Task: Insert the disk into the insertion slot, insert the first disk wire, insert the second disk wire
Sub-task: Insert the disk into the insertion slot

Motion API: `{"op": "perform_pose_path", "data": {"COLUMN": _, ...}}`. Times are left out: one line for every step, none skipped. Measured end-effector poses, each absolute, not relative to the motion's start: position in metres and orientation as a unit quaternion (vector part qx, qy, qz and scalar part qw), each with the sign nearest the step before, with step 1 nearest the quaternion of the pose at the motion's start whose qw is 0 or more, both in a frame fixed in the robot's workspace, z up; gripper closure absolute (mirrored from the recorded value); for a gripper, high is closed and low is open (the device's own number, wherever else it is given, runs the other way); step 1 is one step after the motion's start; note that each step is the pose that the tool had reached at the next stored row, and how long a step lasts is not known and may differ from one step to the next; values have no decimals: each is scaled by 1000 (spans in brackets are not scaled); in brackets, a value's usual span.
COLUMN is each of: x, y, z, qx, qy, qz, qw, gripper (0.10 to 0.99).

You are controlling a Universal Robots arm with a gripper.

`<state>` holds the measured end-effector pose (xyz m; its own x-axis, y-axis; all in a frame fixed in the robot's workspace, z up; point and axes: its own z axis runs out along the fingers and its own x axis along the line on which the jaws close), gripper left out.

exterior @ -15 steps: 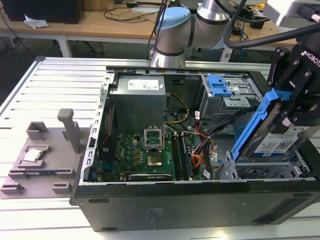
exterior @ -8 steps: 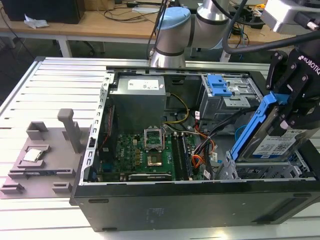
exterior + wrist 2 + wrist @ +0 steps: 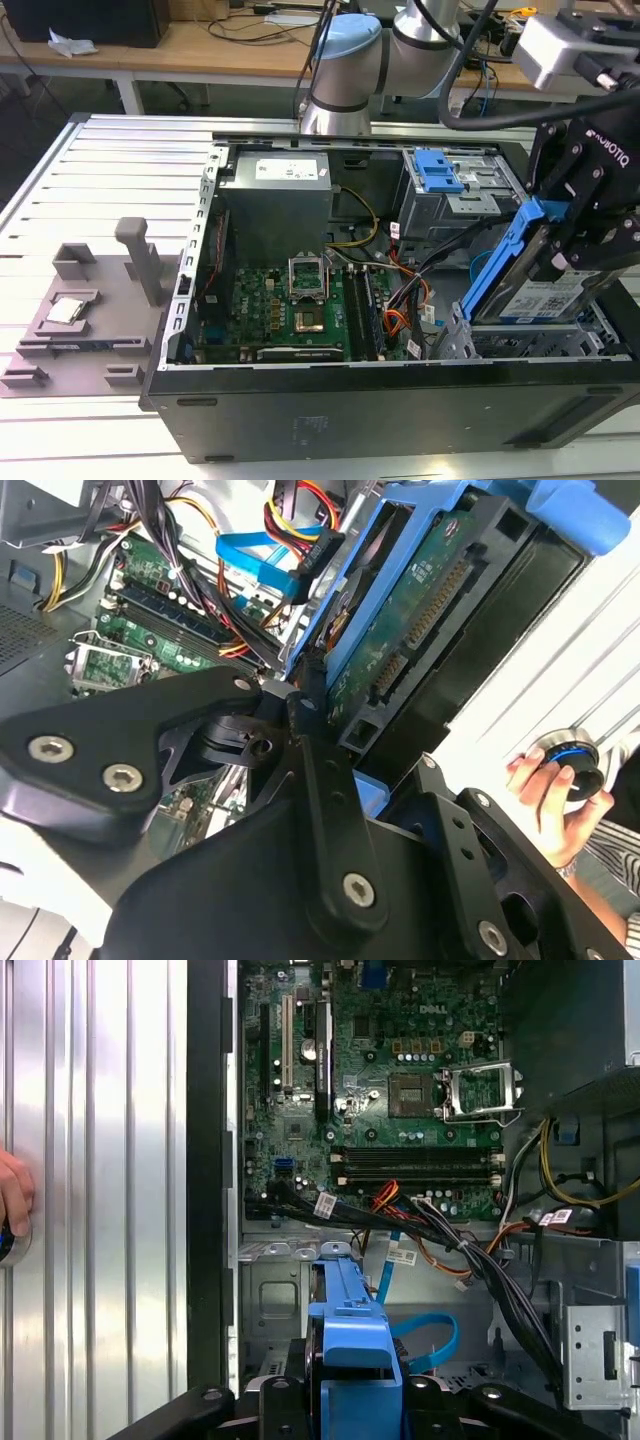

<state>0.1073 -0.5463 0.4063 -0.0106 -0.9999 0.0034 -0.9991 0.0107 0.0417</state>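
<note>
**Beneath my end effector (image 3: 588, 235): a tilted disk (image 3: 535, 292) at a tight bay**

I am clenched on the disk by its blue carrier, and it hangs tilted with its lower edge near the insertion slot (image 3: 505, 345) below me. At that angle, I judge that a carrier corner could catch the cage rim and jam. The black cable bundle (image 3: 480, 1270) beside the bay could get pinched.

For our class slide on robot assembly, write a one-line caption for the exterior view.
The gripper holds the blue-framed disk tilted over the insertion slot of an open computer case.
</note>
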Motion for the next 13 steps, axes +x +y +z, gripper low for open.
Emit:
{"op": "perform_pose_path", "data": {"x": 107, "y": -546, "z": 405, "qx": 703, "qy": -711, "qz": -14, "qw": 16, "gripper": 722}}
{"op": "perform_pose_path", "data": {"x": 107, "y": -546, "z": 403, "qx": 703, "qy": -711, "qz": -14, "qw": 16, "gripper": 722}}
{"op": "perform_pose_path", "data": {"x": 107, "y": -546, "z": 402, "qx": 703, "qy": -711, "qz": -14, "qw": 16, "gripper": 722}}
{"op": "perform_pose_path", "data": {"x": 107, "y": -546, "z": 400, "qx": 703, "qy": -711, "qz": -14, "qw": 16, "gripper": 722}}
{"op": "perform_pose_path", "data": {"x": 107, "y": -546, "z": 398, "qx": 703, "qy": -711, "qz": -14, "qw": 16, "gripper": 722}}
{"op": "perform_pose_path", "data": {"x": 107, "y": -546, "z": 397, "qx": 703, "qy": -711, "qz": -14, "qw": 16, "gripper": 722}}
{"op": "perform_pose_path", "data": {"x": 107, "y": -546, "z": 396, "qx": 703, "qy": -711, "qz": -14, "qw": 16, "gripper": 722}}
{"op": "perform_pose_path", "data": {"x": 107, "y": -546, "z": 394, "qx": 703, "qy": -711, "qz": -14, "qw": 16, "gripper": 722}}
{"op": "perform_pose_path", "data": {"x": 107, "y": -546, "z": 393, "qx": 703, "qy": -711, "qz": -14, "qw": 16, "gripper": 722}}
{"op": "perform_pose_path", "data": {"x": 107, "y": -546, "z": 393, "qx": 703, "qy": -711, "qz": -14, "qw": 16, "gripper": 722}}
{"op": "perform_pose_path", "data": {"x": 107, "y": -546, "z": 393, "qx": 703, "qy": -711, "qz": -14, "qw": 16, "gripper": 722}}
{"op": "perform_pose_path", "data": {"x": 107, "y": -546, "z": 393, "qx": 703, "qy": -711, "qz": -14, "qw": 16, "gripper": 722}}
{"op": "perform_pose_path", "data": {"x": 107, "y": -546, "z": 393, "qx": 703, "qy": -711, "qz": -14, "qw": 16, "gripper": 722}}
